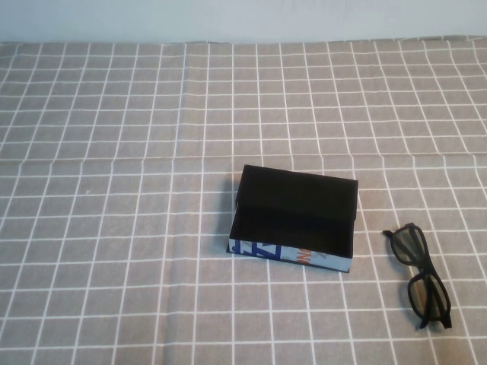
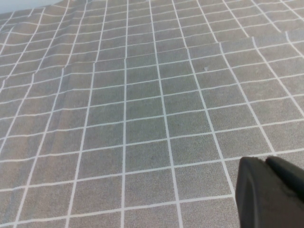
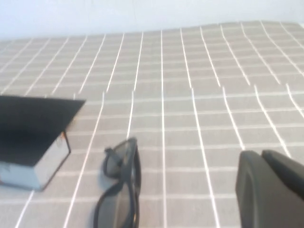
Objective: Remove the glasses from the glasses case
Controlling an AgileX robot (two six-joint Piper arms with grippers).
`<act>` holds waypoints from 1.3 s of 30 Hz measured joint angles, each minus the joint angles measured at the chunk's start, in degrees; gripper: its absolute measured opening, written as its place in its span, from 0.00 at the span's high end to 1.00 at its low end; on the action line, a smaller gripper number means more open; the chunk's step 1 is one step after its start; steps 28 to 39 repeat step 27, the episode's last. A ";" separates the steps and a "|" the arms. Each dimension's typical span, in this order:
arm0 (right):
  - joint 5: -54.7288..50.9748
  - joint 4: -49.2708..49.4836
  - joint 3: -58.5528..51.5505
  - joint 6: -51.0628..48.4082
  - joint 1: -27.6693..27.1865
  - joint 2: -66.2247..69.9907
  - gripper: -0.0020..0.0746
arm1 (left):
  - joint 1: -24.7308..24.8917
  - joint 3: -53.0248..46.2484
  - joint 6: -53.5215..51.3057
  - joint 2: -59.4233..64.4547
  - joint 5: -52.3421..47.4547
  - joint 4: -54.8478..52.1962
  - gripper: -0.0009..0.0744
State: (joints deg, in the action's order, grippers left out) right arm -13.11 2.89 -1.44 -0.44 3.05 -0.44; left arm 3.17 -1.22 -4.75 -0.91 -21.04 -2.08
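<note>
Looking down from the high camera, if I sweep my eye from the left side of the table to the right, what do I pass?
Bare checked tablecloth → the glasses case, lid open → the glasses, lying on the cloth beside it. Neither gripper appears in the high view; each wrist view shows only a dark gripper part at its corner.

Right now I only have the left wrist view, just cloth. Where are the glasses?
Observer: Glasses lie on the cloth, right of the case, not touching it.
Operator: Case open?
Observer: Yes, flap open; I see nothing inside.
Operator: Arms?
Observer: Neither shows in the high view. Right gripper is near the glasses, going by its wrist view; left gripper is over bare cloth.
</note>
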 joint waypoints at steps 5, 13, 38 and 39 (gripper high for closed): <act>-4.24 0.31 -0.22 0.00 0.46 0.00 0.99 | 0.00 0.00 0.00 0.00 0.00 0.00 0.99; -4.77 2.85 -0.22 0.00 0.60 0.00 0.99 | 0.00 0.00 0.00 0.00 0.00 0.00 0.99; -4.77 3.08 -0.22 0.00 0.60 0.00 0.99 | 0.00 0.00 0.00 0.00 0.00 0.00 0.99; -4.77 3.08 -0.22 0.00 0.60 0.00 0.99 | 0.00 0.00 0.00 0.00 0.00 0.00 0.99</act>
